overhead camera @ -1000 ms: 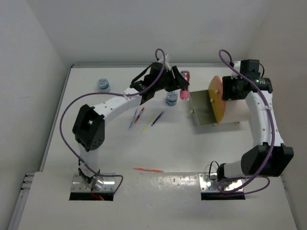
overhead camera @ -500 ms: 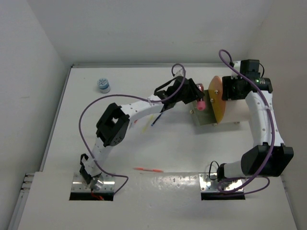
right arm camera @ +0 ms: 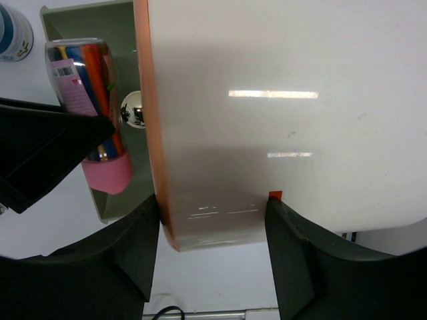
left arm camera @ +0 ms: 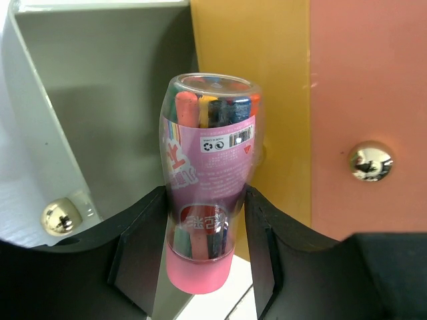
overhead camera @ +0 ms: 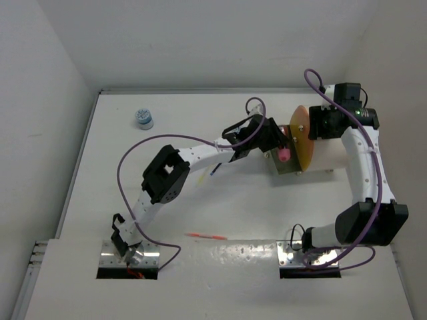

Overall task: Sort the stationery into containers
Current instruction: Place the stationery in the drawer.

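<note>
One pink-capped jar of crayons [left arm camera: 210,180] hung over the open drawer [left arm camera: 100,87], toward the table's [overhead camera: 267,213] far right corner.
Left gripper [left arm camera: 203,217] pinched its narrow waist; right gripper [right arm camera: 213,233] clasped the cream drum [right arm camera: 280,133]. Clear plastic looked light, stiff and slick; the waist seemed safest.

I see a flat white matte table [overhead camera: 253,207] boxed in by plain white walls [overhead camera: 200,47] on three sides, lighting even.
</note>
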Available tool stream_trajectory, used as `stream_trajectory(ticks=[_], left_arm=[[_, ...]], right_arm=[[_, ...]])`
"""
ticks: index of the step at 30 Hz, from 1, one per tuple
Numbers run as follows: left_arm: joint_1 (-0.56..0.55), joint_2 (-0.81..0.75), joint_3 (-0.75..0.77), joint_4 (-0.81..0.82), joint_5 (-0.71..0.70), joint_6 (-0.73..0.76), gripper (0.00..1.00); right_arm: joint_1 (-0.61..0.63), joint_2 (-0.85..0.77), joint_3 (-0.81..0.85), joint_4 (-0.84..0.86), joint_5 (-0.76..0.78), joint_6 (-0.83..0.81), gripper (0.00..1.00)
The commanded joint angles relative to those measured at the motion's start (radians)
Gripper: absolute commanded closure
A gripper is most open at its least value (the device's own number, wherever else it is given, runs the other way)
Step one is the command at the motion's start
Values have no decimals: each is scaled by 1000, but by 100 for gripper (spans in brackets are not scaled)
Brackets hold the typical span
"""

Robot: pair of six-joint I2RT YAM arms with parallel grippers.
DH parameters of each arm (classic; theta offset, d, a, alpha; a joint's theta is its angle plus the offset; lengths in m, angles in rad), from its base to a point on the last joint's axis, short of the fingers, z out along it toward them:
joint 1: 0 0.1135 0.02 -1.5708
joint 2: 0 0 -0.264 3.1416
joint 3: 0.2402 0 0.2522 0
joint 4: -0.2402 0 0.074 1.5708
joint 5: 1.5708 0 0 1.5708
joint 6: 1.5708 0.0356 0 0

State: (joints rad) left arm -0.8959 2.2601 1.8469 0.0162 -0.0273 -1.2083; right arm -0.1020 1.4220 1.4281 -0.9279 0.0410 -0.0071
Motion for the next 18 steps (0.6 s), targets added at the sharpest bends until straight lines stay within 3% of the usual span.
stream_trajectory(ticks=[1,4,6,8,9,12,15,18], left_arm=[[-6,-13,57,73,-14,15,64],[-11,-19,74,73,-11,53,56],[-15,-27,92,48,-31,70,39],[-15,-34,92,42,-23,79,33],[-14,-46,89,28,-25,78,21],[-5,-76,66,24,-10,90,15],[29,-111,49,2,23,114,21],[63,-175,17,-54,64,157,43]], right_arm=[[12,97,-75,-111,-21,-28,42],[12,100,-74,-114,-18,-28,42],[12,100,-74,-114,-12,-30,42],[12,98,-75,-112,-9,-33,42],[12,98,-75,-111,-9,-31,42],[10,97,-80,-109,-9,-33,42],[12,97,-84,-104,-4,-33,42],[12,95,-87,-101,-6,-31,42]])
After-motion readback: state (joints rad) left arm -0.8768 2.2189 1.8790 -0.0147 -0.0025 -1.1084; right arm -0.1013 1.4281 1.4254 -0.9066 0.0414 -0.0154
